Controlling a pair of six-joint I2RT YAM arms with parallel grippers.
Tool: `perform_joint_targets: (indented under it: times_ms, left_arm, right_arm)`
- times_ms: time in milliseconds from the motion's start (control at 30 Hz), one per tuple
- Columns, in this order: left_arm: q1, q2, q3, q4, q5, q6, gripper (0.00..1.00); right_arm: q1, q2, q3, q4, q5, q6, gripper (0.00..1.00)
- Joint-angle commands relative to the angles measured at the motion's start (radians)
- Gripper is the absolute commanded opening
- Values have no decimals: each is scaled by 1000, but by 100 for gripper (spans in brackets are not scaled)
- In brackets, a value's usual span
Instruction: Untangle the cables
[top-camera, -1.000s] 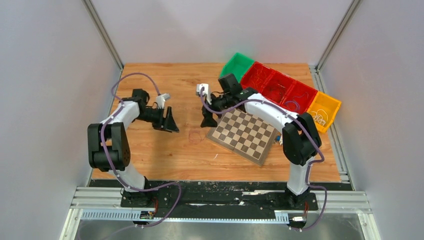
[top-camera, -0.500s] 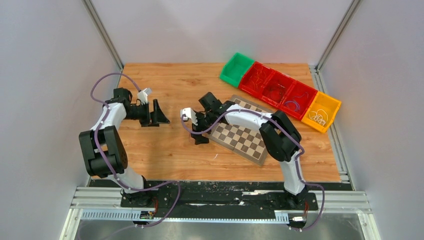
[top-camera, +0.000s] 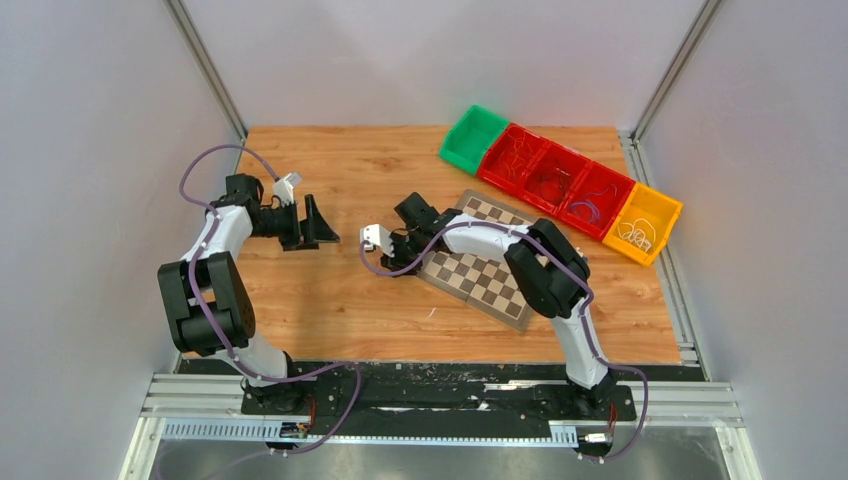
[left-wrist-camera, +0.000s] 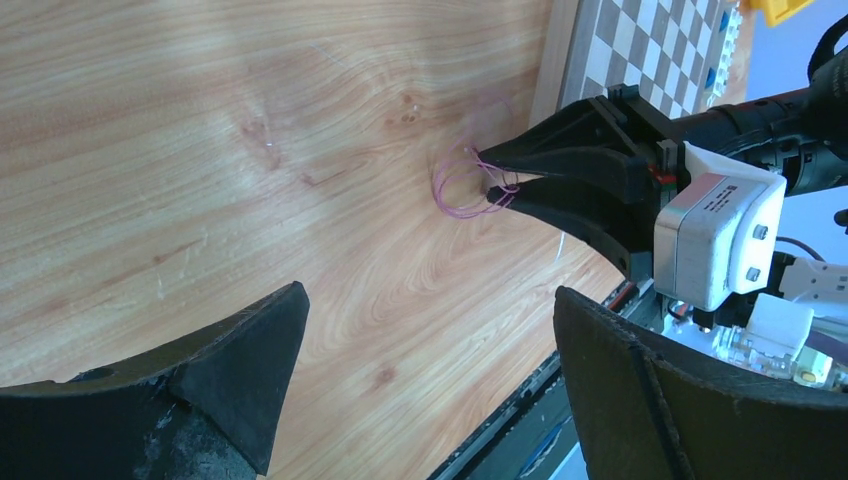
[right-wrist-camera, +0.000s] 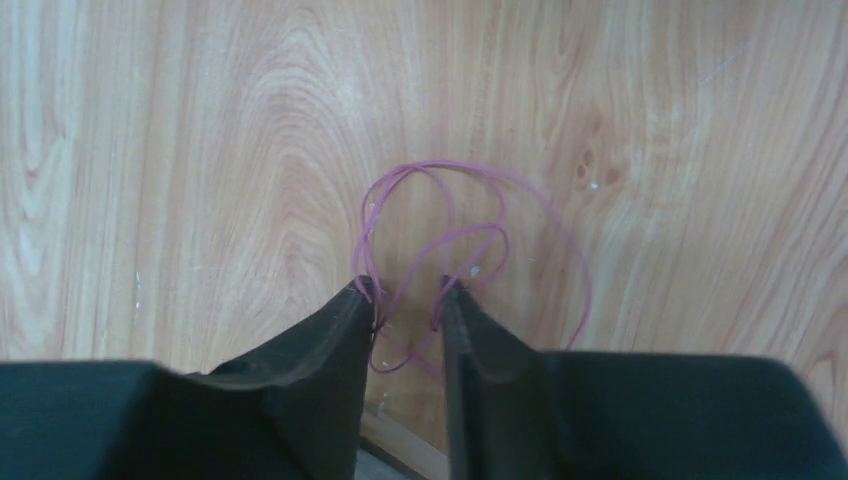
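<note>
The cables are a small loop tangle of thin pinkish-red wire lying on the wooden table, just left of the chessboard. My right gripper is down at the table with its fingertips either side of the near loops. A narrow gap remains between the fingers, and strands run through it. From the left wrist view, the right gripper points its tips into the cables. My left gripper hangs wide open to the left of the cables, apart from them and holding nothing.
A chessboard lies tilted under the right arm's forearm. A row of bins stands at the back right: green, red and yellow, some holding wires. The table's near edge shows in the left wrist view.
My right gripper came forward and left off the chessboard down onto the cables, and its jaws narrowed around them. My left gripper drew back to the left and opened fully.
</note>
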Motion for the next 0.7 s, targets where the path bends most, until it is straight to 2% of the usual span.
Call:
perform_joint_targets:
  times_ms: [0,100,233,400,667]
  left_arm:
    - [-1,-38,4,28,39,-14,100]
    - [-1,-41,3,27,41,-10,100]
    - [-1,-43,3,24,41,-5,100]
    - [-1,-44,10,24,46,-5,100]
    - [-1,-27,18,36,62,-15,100]
  right_arm:
    - [8,-23,21,68,23,-8,21]
    - [-3,-41,68,67,23,5,1]
    - [-55,-60,170,65,-2,65,0]
    - [-182,-47,303,64,-32,105,0]
    - [-379,68,560,55,-6,163,0]
